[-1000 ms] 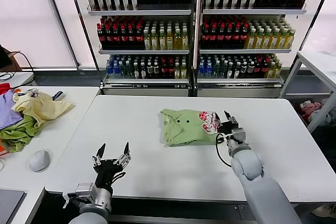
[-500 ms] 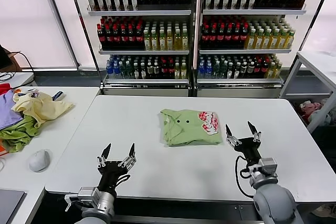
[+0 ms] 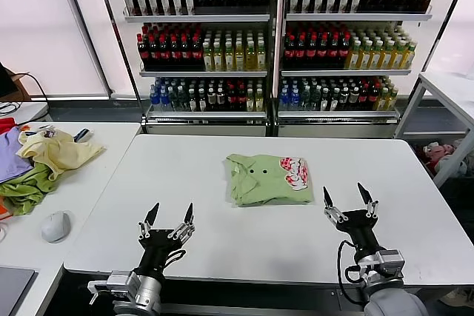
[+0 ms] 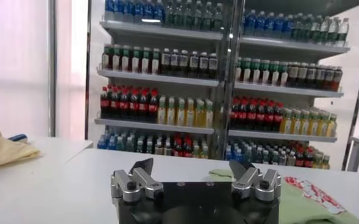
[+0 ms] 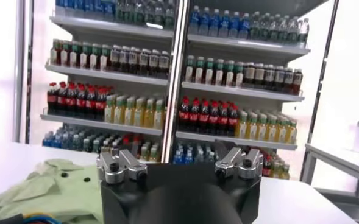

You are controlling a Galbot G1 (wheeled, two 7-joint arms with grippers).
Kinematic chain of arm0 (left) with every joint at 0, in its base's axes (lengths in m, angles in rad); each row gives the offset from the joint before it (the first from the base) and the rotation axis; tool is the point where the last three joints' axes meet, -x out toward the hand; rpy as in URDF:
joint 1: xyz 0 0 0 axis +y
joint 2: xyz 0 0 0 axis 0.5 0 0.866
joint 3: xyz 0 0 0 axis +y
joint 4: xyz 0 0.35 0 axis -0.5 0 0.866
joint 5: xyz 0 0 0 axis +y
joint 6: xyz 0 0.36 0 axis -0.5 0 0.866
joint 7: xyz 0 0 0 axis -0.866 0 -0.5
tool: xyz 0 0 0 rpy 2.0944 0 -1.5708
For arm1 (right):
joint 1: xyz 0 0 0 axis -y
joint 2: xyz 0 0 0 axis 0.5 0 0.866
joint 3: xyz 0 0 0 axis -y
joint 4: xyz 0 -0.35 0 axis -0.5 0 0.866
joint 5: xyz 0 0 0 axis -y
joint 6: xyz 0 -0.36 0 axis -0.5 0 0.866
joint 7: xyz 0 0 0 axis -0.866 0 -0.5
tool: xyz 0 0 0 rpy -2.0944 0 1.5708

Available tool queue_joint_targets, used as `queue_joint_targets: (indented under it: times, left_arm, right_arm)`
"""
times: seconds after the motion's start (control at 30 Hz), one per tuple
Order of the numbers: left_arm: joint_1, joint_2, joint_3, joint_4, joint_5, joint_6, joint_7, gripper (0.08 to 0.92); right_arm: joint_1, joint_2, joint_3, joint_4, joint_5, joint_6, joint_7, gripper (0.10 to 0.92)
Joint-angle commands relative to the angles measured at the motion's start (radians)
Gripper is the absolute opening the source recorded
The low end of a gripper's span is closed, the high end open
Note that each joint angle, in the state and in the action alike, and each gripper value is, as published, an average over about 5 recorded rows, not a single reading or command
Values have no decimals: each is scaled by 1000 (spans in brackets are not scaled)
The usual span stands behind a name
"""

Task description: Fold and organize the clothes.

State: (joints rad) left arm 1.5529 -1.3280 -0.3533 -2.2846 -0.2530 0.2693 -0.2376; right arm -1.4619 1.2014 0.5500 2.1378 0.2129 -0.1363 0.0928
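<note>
The light green T-shirt (image 3: 268,177) lies folded in a compact rectangle in the middle of the white table (image 3: 222,242), its red-and-white graphic facing up at its right end. It also shows in the left wrist view (image 4: 301,198) and the right wrist view (image 5: 51,185). My left gripper (image 3: 168,215) is open and empty above the table's front left edge. My right gripper (image 3: 348,196) is open and empty near the front right, apart from the shirt.
A side table at the left holds a pale yellow garment (image 3: 55,150), green and purple cloths (image 3: 22,183) and a grey mouse (image 3: 55,226). Drink shelves (image 3: 274,42) stand behind. Another table (image 3: 452,86) is at the far right.
My right gripper has let go of the shirt's right end and drawn back toward the table's front edge, now open. My left gripper moved slightly. The shirt stays folded.
</note>
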Motion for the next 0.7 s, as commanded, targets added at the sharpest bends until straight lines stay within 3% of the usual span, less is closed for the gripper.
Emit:
queue_joint_targets:
  times: [0.03,0.43,0.7]
  left_arm:
    - [13,-5,-1,-13,7,-3,8,823]
    - [14,-4,-3,-18,9,-3,13,823]
    - [11,-3,-3,-17,8,-2,18,823]
  right_arm:
    - [-60,3,14,63,-14,-12,-10,823]
    - [-48,26,-7,37,-28,13,1,823]
    - [-50,37,-21,33,-116,60,41,823]
